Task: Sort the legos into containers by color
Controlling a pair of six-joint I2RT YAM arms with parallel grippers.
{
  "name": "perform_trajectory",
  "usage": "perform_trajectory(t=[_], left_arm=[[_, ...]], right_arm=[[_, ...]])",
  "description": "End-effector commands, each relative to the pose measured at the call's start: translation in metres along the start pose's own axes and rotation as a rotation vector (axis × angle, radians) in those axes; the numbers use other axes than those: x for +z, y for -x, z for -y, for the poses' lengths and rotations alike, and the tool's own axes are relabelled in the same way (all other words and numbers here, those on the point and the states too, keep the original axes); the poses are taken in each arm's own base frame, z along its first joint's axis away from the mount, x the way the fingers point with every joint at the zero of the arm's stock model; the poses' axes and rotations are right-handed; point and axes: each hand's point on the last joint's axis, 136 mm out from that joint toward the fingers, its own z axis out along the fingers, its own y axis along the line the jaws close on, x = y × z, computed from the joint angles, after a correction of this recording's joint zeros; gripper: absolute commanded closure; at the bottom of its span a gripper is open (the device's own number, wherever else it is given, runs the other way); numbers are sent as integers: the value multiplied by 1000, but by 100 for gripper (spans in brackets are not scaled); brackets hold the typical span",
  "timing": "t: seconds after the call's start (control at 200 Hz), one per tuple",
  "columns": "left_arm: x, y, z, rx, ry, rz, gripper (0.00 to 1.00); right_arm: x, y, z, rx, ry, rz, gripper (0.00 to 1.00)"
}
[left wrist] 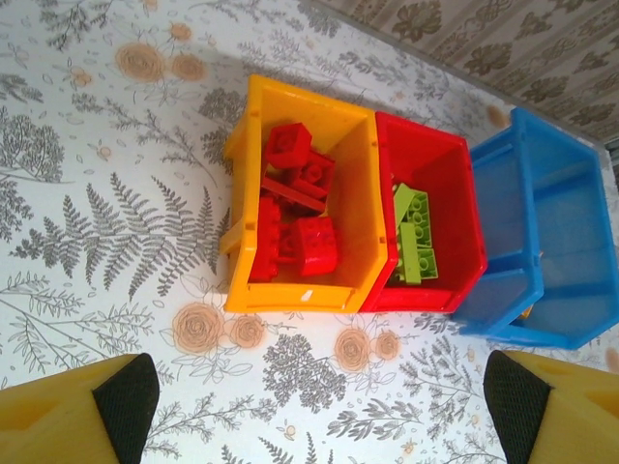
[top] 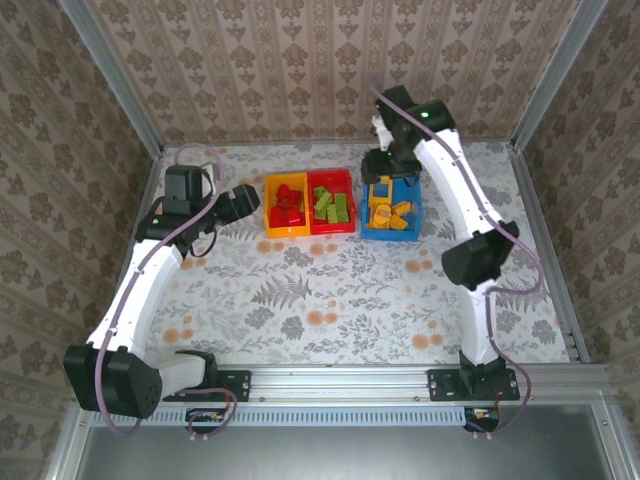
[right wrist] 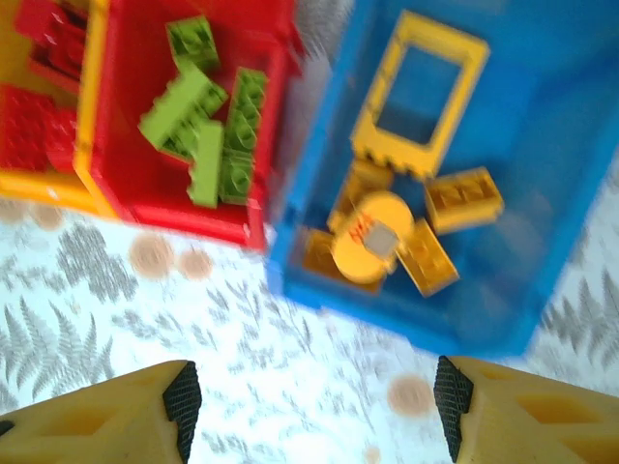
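Red legos (left wrist: pixel 295 208) lie in yellow bin (left wrist: pixel 290 295), green legos (right wrist: pixel 208 126) in red bin (left wrist: pixel 440 169) beside it, yellow legos (right wrist: pixel 406 227) in blue bin (right wrist: pixel 561 126) beneath right gripper (right wrist: pixel 314 401), left gripper (left wrist: pixel 319 401) nearer yellow bin, both 2 grippers spread wide, empty.

Left bin (top: pixel 285 233) touches middle bin (top: pixel 332 230), right bin (top: pixel 390 235) just beside it, legos (top: pixel 335 207) in all three, ahead of me.
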Motion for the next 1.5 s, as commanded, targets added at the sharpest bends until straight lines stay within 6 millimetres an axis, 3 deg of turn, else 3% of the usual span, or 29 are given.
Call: perform_trajectory(t=[0.0, 0.085, 0.125, 0.145, 0.155, 0.285, 0.345, 0.405, 0.475, 0.58, 0.715, 0.785, 0.96, 1.035, 1.095, 1.12, 1.245, 1.34, 1.435, 1.495], left_arm=[[-2, -2, 0, -17, -22, 9, 10], [0, -7, -4, -21, -13, -3, 9], [0, -10, -6, -25, -7, -7, 0], [0, -12, -8, -30, -1, -11, 0], [-1, -13, -9, -32, 1, -13, 0], [-5, -30, -32, -68, 95, -27, 0], [-10, -40, -43, -54, 135, -15, 0], [-16, -50, -62, -47, 215, -2, 0], [-26, -61, -90, -47, 360, -5, 0], [-47, -67, -140, -39, 648, 34, 0], [-44, -62, -168, 177, 754, 137, 0], [-36, -58, -179, 301, 788, 204, 0], [-3, -69, -197, 443, 746, 252, 0], [4, -59, -198, 429, 711, 301, 0], [11, -49, -201, 394, 682, 333, 0], [13, -42, -202, 383, 669, 357, 0], [32, -17, -198, 390, 604, 425, 0], [46, -1, -192, 387, 546, 480, 0], [64, 0, -194, 378, 522, 482, 0], [79, -6, -185, 443, 481, 441, 0]], right_arm=[[-35, -32, -13, -35, 43, 20, 29], [-38, -56, -10, -7, 23, 93, 25], [-35, -67, -3, 51, 20, 137, 21], [-40, -71, 0, 79, 21, 179, 4], [-38, -75, 3, 91, 17, 185, 1], [-60, -109, 31, 168, -27, 498, 0], [-68, -127, 63, 235, -158, 639, 0], [-70, -154, 112, 373, -409, 701, 0], [-55, -182, 148, 414, -597, 714, 0], [-25, -188, 165, 414, -570, 844, 0], [17, -207, 194, 490, -614, 890, 0], [35, -200, 198, 454, -593, 884, 1], [55, -146, 195, 315, -495, 900, 0], [57, -128, 203, 352, -457, 973, 0], [71, -119, 205, 367, -420, 951, 0], [81, -118, 206, 359, -412, 922, 0], [90, -110, 193, 285, -364, 911, 0], [92, -124, 192, 293, -352, 1001, 0], [88, -131, 195, 314, -378, 1012, 1], [89, -128, 196, 315, -393, 1012, 0]])
